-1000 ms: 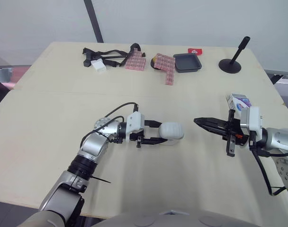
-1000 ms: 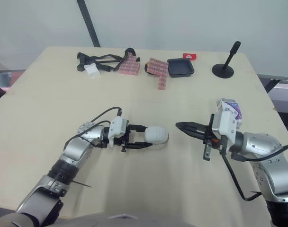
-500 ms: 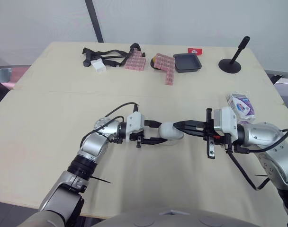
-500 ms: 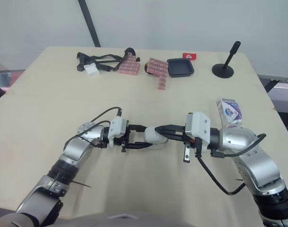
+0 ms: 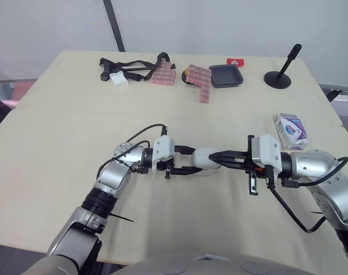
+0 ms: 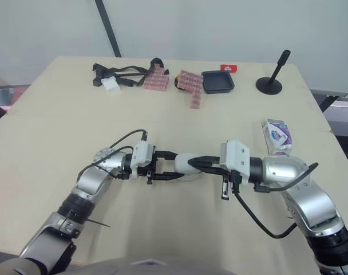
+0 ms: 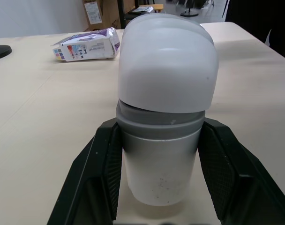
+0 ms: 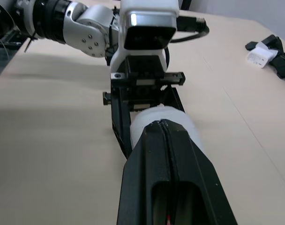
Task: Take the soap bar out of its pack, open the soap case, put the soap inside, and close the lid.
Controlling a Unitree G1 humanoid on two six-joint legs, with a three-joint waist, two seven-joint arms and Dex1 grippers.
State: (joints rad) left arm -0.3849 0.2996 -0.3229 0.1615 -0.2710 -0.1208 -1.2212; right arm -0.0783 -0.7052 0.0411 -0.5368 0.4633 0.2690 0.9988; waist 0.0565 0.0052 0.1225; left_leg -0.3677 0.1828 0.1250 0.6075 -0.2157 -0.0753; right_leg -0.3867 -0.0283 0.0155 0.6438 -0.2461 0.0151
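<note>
In the middle of the frame the left tool (image 5: 194,160) clamps the soap case (image 5: 205,158) by its lower body, one black finger on each side. The case's rounded white lid points up beside the right tool (image 5: 217,154), whose two fingers are pressed together into one point that meets the lid's side. The soap pack (image 5: 289,126) lies on the tabletop (image 5: 59,143) at the right, well apart from the case, and across the top of the frame sit black straps (image 5: 128,67), pink packets (image 5: 163,74), a black tray (image 5: 226,75) and a black stand (image 5: 280,74).

White soap case (image 5: 205,158) upright (lid on); purple-white soap pack (image 5: 291,124) well right.
</note>
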